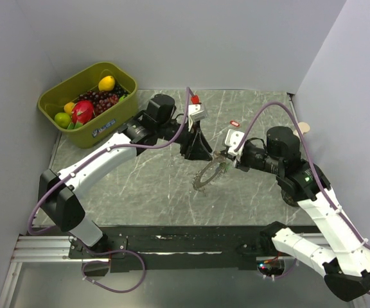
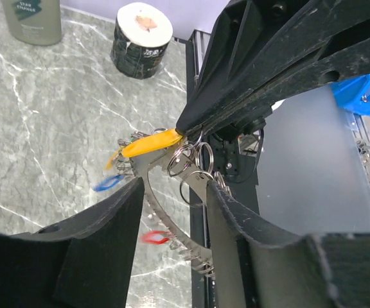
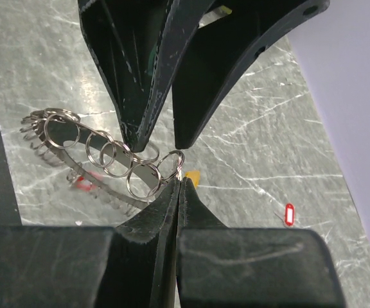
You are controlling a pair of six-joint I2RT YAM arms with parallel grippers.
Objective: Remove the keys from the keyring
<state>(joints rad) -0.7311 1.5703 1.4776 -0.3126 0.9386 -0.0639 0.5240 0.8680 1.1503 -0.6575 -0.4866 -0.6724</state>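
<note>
- Two grippers meet mid-table (image 1: 146,189), grey veined marble-look; far left stands an olive plastic bin (image 1: 111,122) of fruit (image 1: 82,111).
- left gripper (image 2: 172,212): black tapered fingers apart, straddling the keyring and gripping nothing.
- keyring (image 3: 105,190): silvery toothed band curved in a loop, between both grippers, carrying roughly six wire split rings (image 3: 128,183).
- Left wrist view alone shows one yellow key (image 2: 149,144), one blue key (image 2: 108,183) (blurred) and one red key (image 2: 153,237) on the loop, plus a roll (image 2: 143,38) and a bottle (image 2: 34,19).
- right gripper (image 3: 179,183): fingers pressed together where the yellow key meets a split ring; which one is pinched, cannot tell.
- One loose red key (image 3: 289,213) lies apart, to the right.
</note>
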